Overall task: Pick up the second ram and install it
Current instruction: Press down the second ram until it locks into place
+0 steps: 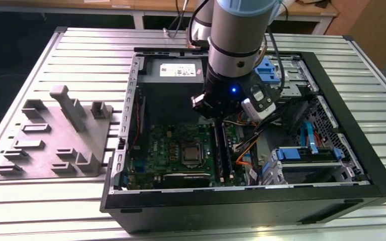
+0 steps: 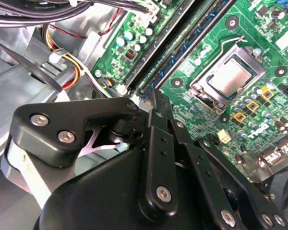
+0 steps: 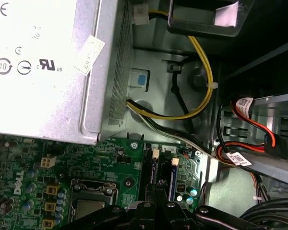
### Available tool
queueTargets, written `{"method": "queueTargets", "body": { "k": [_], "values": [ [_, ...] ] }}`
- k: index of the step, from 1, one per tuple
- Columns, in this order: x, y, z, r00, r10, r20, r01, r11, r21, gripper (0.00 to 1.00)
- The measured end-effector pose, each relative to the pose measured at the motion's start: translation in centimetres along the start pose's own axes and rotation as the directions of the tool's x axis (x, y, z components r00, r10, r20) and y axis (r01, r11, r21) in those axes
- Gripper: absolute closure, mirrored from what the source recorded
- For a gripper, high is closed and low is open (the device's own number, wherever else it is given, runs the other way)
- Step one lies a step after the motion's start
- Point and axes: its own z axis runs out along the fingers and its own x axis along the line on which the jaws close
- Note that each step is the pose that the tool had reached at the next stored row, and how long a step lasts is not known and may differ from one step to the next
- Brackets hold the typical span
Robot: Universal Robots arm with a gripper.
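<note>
Inside the open computer case, the second ram stands as a long dark stick in the slots to the exterior view's right of the CPU socket. My gripper is over the far end of that stick, towards the power supply. Its fingers are shut together, with the tips at the end of the slots. I cannot tell if they touch the stick. In the first wrist view the gripper is just above the slot ends on the green motherboard.
A grey moulded tray lies on the slatted table at the exterior view's left. Yellow, orange and red cables run beside the slots. Blue drive brackets sit at the exterior view's right, and a black card lies near the case's front wall.
</note>
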Motion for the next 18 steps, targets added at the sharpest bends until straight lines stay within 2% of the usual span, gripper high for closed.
{"method": "queueTargets", "body": {
  "k": [7, 12, 16, 18],
  "values": [
    [0.00, 0.24, 0.60, 1.0000, 0.000, 0.0000, 0.000, 1.0000, 0.0000, 0.90],
    [-0.06, 0.87, 0.78, 1.0000, 0.000, 0.0000, 0.000, 1.0000, -0.0001, 0.90],
    [-0.03, 0.93, 1.52, 1.0000, 0.000, 0.0002, 0.000, 1.0000, -0.0004, 0.90],
    [-0.03, 0.92, 1.53, 1.0000, 0.000, 0.0000, 0.000, 1.0000, -0.0001, 0.90]
  ]
}}
